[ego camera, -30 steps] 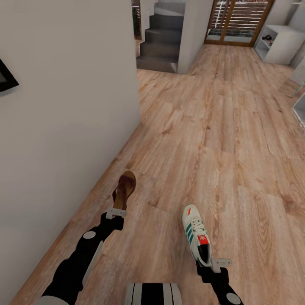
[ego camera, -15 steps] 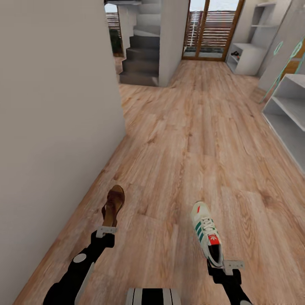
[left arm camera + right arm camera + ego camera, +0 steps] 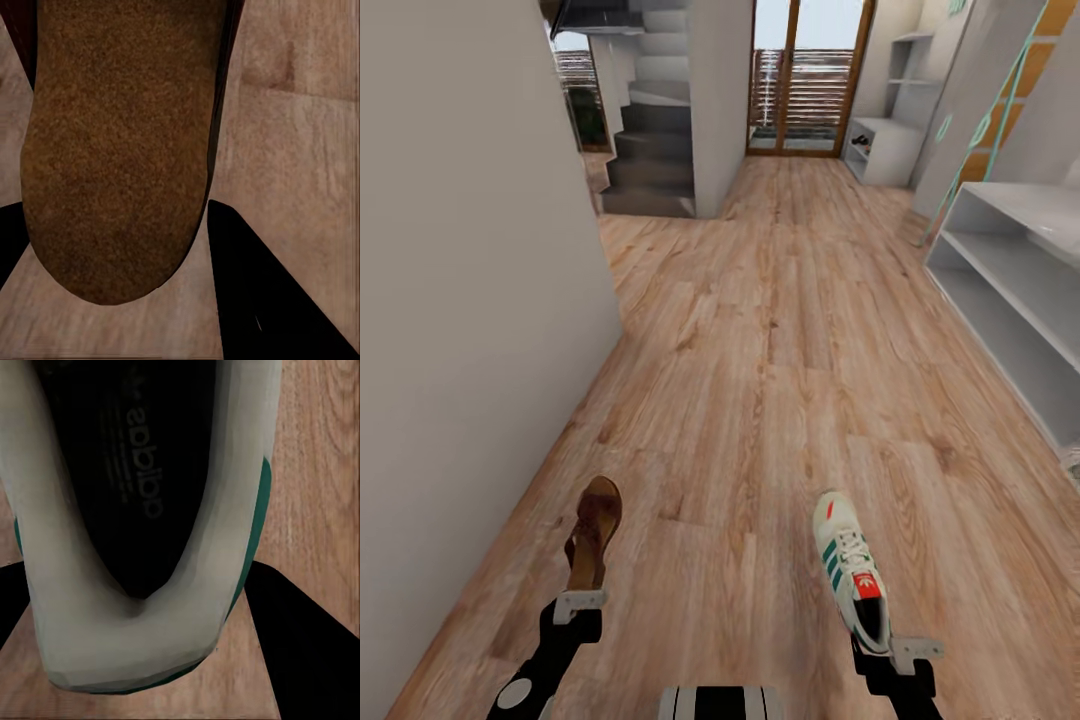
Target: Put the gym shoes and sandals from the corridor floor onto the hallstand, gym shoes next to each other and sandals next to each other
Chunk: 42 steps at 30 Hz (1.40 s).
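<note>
My left gripper (image 3: 580,606) is shut on the heel end of a brown sandal (image 3: 593,528), whose toe points away from me over the corridor floor (image 3: 780,330). In the left wrist view the sandal's dark-brown footbed (image 3: 120,150) lies between the two dark fingers. My right gripper (image 3: 908,652) is shut on the heel of a white gym shoe (image 3: 847,566) with green stripes. Its dark inside (image 3: 135,472) shows in the right wrist view. The hallstand (image 3: 882,148), pale grey with stepped shelves above, stands far down the corridor on the right, with a small dark item on it.
A grey wall (image 3: 470,300) runs close along my left. A long white bench with open shelves (image 3: 1010,290) lines the right side. Dark stairs (image 3: 650,150) and a glazed slatted door (image 3: 805,90) lie at the far end. Open plank floor stretches ahead.
The whole view has shifted: the white bench has come into view at the right, and the stairs and hallstand have shifted left. Both grippers keep their hold and sit lower in the picture.
</note>
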Tool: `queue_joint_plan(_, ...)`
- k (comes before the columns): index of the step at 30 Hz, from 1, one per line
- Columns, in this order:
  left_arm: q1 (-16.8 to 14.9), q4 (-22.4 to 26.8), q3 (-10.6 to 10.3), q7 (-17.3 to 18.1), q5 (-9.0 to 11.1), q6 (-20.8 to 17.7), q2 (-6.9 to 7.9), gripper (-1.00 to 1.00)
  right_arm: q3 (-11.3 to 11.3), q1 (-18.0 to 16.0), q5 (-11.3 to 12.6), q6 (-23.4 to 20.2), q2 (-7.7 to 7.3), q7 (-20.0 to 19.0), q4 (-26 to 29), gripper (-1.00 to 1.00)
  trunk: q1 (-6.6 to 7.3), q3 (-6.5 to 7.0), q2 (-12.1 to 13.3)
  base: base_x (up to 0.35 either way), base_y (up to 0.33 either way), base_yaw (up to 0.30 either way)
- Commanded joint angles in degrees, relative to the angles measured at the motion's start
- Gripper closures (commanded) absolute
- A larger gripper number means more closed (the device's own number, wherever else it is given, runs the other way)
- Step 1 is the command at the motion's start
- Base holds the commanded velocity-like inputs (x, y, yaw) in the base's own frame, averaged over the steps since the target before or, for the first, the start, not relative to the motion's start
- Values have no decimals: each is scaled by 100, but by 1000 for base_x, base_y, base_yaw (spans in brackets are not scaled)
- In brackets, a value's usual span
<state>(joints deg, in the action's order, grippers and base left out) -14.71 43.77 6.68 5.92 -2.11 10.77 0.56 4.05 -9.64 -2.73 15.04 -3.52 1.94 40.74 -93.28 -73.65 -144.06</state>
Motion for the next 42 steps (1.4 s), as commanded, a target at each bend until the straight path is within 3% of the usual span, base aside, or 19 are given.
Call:
queue_joint_plan(1,64,-63,44,34,-39,39,-4,100,-1,9,-26,55,4,25,-12,100,3,26,0,0,0,-234)
queue_joint_plan(11,166,-781,454,-37,-42,640,24,100,-1,121,-26,356,9,25,-25,100,29,314,14,0,0,-234)
queue_joint_plan(16,169,-1273,655,-49,-25,1063,164,100,-4,150,-34,373,16,21,-145,100,42,458,20,0,0,-234)
queue_joint_plan(21,170,-1513,839,-48,-31,1274,206,100,-8,154,-35,420,25,13,-322,100,55,602,27,0,0,-234)
queue_joint_plan(42,170,-1870,888,-47,-70,1514,207,100,-9,155,-38,658,27,25,-537,100,109,1205,55,0,0,-230)
